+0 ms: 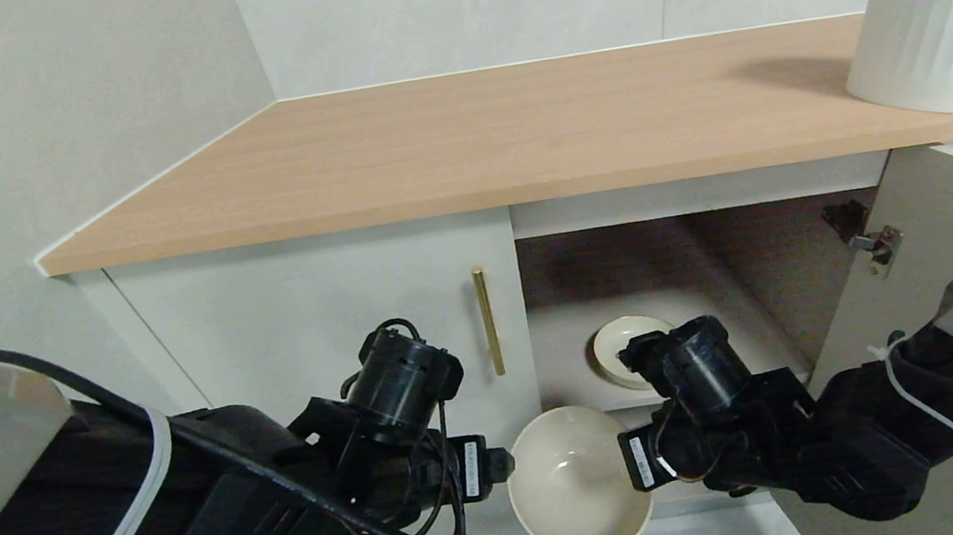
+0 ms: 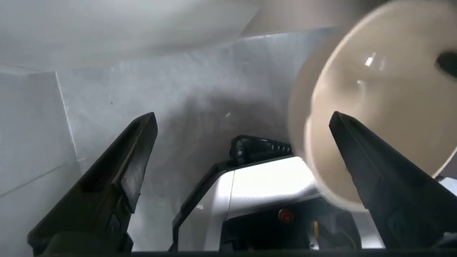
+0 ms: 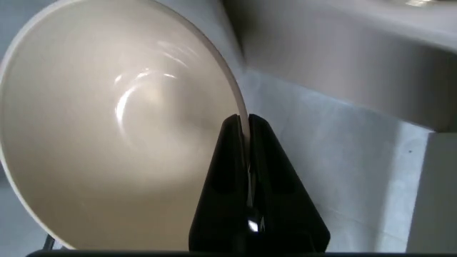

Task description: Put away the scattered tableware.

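The left hand (image 2: 246, 182) is hanging wide open and empty just left of the bowl (image 1: 579, 484). The right hand (image 3: 248, 143) is pinching the bowl's right rim, holding it before the open cupboard (image 1: 717, 273). Inside, a plate (image 1: 611, 346) is lying straight ahead, beyond the bowl.

The head view looks forward and down from above both arms at the table (image 1: 514, 134) front edge and the open cabinet (image 1: 626, 285) beneath. Each wrist view looks along its own fingers: the left end effector (image 2: 243, 123) spread wide, the right end effector (image 3: 248, 135) pinching the rim, very near. All three share the cream bowl (image 1: 574, 480).
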{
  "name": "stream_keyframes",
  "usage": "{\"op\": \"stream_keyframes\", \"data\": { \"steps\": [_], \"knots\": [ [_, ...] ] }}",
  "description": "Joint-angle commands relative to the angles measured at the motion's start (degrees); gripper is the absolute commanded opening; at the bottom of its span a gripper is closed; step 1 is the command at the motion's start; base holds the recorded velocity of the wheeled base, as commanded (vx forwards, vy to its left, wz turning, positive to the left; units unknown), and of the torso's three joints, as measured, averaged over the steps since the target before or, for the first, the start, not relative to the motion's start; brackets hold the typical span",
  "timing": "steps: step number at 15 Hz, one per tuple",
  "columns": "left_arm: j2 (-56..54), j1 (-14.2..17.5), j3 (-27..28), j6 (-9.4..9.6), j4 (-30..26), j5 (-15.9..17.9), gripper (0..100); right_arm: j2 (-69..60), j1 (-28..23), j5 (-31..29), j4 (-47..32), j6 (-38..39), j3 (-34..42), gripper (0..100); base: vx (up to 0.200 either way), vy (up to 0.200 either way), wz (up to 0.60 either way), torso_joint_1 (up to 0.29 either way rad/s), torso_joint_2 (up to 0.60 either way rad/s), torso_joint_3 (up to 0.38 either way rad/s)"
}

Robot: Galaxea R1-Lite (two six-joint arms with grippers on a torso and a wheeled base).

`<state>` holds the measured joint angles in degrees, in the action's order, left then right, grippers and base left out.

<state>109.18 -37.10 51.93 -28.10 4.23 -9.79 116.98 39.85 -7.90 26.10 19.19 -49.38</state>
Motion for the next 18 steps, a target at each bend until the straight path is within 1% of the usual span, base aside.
{"op": "stream_keyframes", "data": {
  "steps": [1,3,5,8,10,12,18],
  "knots": [
    [-1.16,0.09,0.01,-0.03,0.08,0.03,100,-1.84,-4.43,-0.45,-0.08,0.06,-1.68,0,0.0,0.0,0.0,0.0,0.0,0.0],
    [-2.13,0.01,0.01,-0.03,0.08,0.03,100,-2.37,-8.12,-0.98,0.0,0.32,-3.26,0,0.0,0.0,0.0,0.0,0.0,0.0],
    [-2.13,0.09,0.01,-0.03,0.08,0.03,100,-1.67,-10.94,-2.3,0.18,0.41,-4.49,0,0.0,0.0,0.0,0.0,0.0,0.0],
    [-2.48,0.01,0.01,-0.03,-0.01,-0.05,100,-0.61,-14.27,-2.56,0.09,1.47,-7.04,0,0.0,0.0,0.0,0.0,0.0,0.0],
    [-2.48,0.01,0.01,-0.03,-0.01,-0.05,100,1.58,-15.33,-5.11,-0.17,4.02,-9.59,0,0.0,0.0,0.0,0.0,0.0,0.0],
    [-2.48,0.01,-0.08,-0.03,-0.01,-0.05,100,4.48,-16.21,-7.39,-0.35,4.72,-11.88,0,0.0,0.0,0.0,0.0,0.0,0.0],
    [-2.22,0.01,0.01,-0.03,-0.01,-0.05,100,7.82,-18.58,-8.1,-0.35,6.12,-14.69,0,0.0,0.0,0.0,0.0,0.0,0.0]
  ]
}}
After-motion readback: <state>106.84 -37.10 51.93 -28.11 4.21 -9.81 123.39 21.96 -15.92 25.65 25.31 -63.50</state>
